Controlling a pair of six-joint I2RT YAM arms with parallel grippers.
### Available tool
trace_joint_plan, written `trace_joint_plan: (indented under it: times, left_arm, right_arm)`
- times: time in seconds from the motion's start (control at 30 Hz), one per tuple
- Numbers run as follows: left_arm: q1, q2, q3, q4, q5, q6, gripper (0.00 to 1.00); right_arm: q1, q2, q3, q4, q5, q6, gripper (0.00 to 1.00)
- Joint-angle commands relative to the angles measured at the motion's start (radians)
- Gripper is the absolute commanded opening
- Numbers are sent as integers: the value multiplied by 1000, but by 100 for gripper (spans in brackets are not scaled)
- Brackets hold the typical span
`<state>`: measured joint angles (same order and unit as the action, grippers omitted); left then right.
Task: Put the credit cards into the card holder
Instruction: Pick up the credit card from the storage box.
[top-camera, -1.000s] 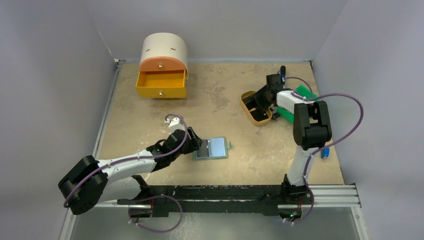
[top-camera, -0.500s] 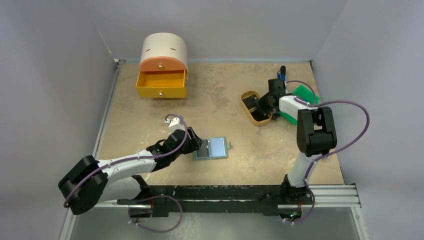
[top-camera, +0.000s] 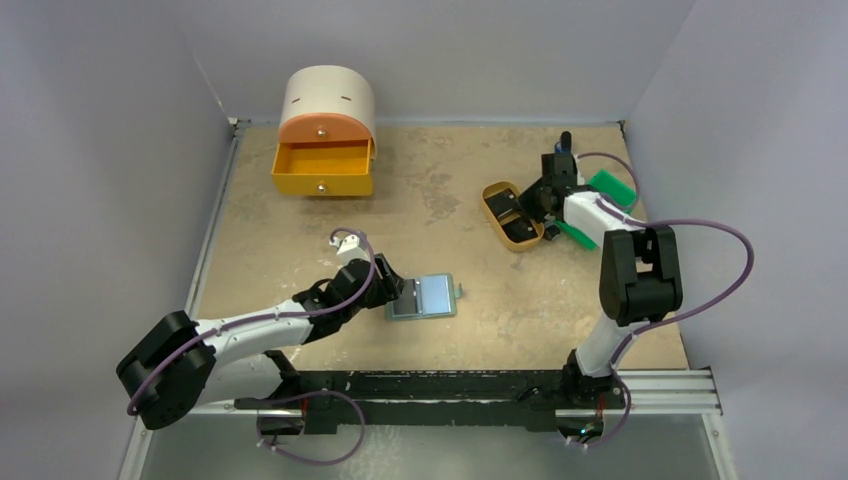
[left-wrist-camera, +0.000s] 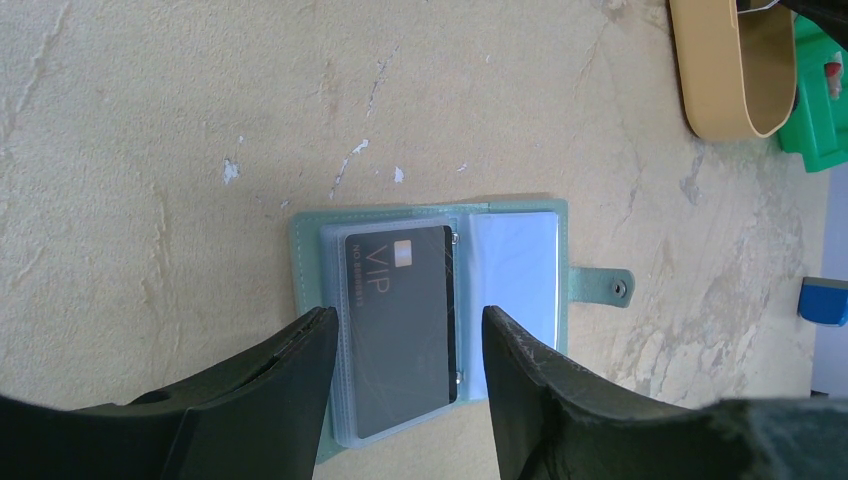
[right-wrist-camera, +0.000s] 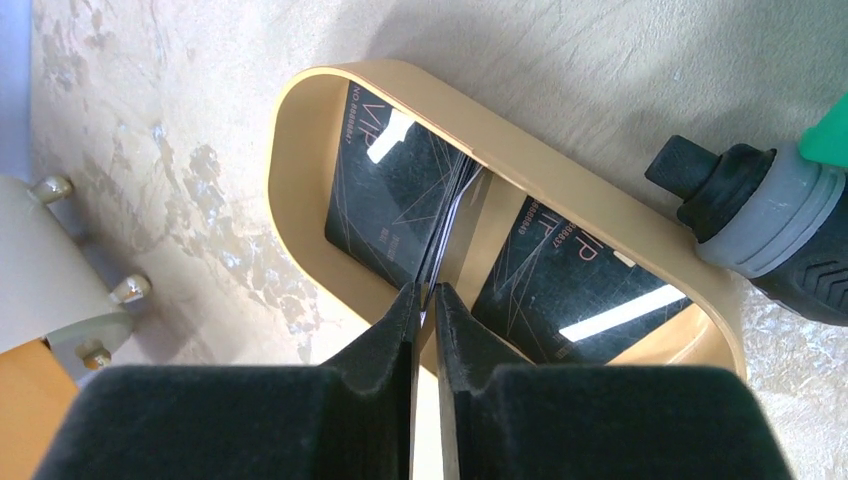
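The card holder (top-camera: 425, 296) lies open on the table, pale pockets up, with one black credit card (left-wrist-camera: 400, 320) tucked in its left pocket. My left gripper (left-wrist-camera: 410, 315) stands open, its fingers astride the near edge of that left half. The tan oval tray (right-wrist-camera: 300, 130) holds two more black credit cards. One card (right-wrist-camera: 385, 200) is tipped up on edge, and my right gripper (right-wrist-camera: 427, 290) is shut on its edge. The other card (right-wrist-camera: 570, 285) lies flat in the tray. In the top view the right gripper (top-camera: 530, 205) is down in the tray (top-camera: 497, 195).
An orange drawer unit (top-camera: 325, 130) with its drawer pulled open stands at the back left. A bright green bin (top-camera: 610, 190) sits just right of the tray. A blue object (left-wrist-camera: 822, 300) lies on the table to the right. A black and grey cylinder (right-wrist-camera: 760, 220) rests beside the tray.
My right gripper has closed on the upright card in the tray, and the right arm's elbow has swung to the right. The left arm has not moved.
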<state>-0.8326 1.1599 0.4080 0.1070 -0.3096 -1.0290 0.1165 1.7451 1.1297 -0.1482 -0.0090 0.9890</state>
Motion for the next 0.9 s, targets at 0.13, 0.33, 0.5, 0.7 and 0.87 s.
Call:
trace_joint_plan:
  times: [0.13,0.33,0.5,0.7,0.87]
  left_arm:
    - [-3,-17,28,30,-2,12,54]
    - [-3,-28,19,29,-4,10,54]
    - [-3,-29,16,28,-6,9,54]
    - [-3,-53,39,12,-40,29,54]
    - [-3,-65,119,-54,-97,72,54]
  right_arm:
    - [-5,9,5,-16,12,-26,22]
    - [-5,27,0,-4,12,-22,16]
    - [-4,-4,-15,7,12,-20,3]
    - [-5,-84,-25,-17,32,-53,0]
    - [-4,-146,-18,-66,49,-85,0]
